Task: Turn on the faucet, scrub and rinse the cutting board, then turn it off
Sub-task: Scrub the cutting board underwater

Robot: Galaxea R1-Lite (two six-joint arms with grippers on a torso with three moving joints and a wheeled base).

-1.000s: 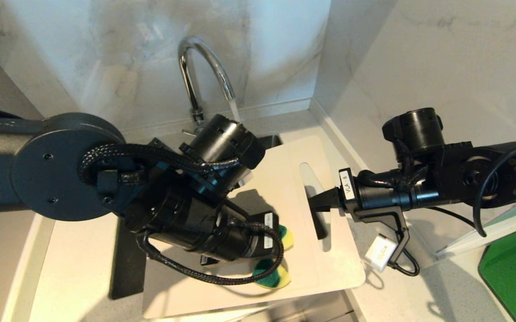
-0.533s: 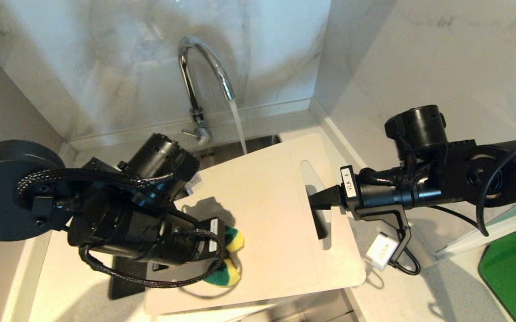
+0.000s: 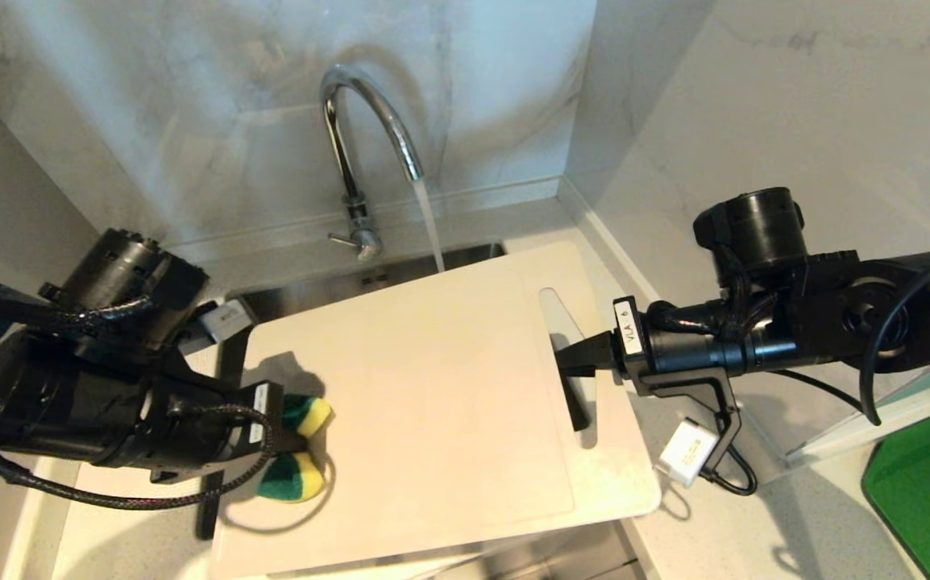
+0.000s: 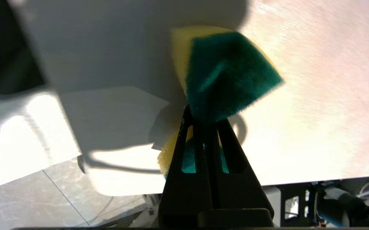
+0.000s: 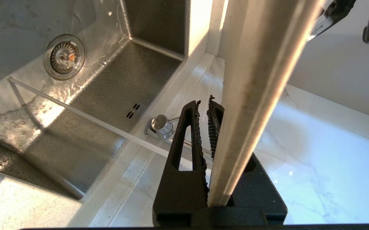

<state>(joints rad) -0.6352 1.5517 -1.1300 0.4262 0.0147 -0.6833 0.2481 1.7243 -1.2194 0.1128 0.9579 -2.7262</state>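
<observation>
Left tool (image 3: 292, 443) clenched on sponge (image 3: 297, 451) against cutting board (image 3: 433, 403). Right tool (image 3: 574, 362) gripped board at slot. Faucet (image 3: 368, 121) running.

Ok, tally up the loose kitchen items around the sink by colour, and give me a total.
Beige: 1, the board
Green and yellow: 1, the sponge
Green: 1, the mat
Total: 3

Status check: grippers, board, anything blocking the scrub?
Left gripper shut on sponge at board's left edge. Right gripper clamps cutting board at handle slot. Faucet running. Nothing in the way.
</observation>
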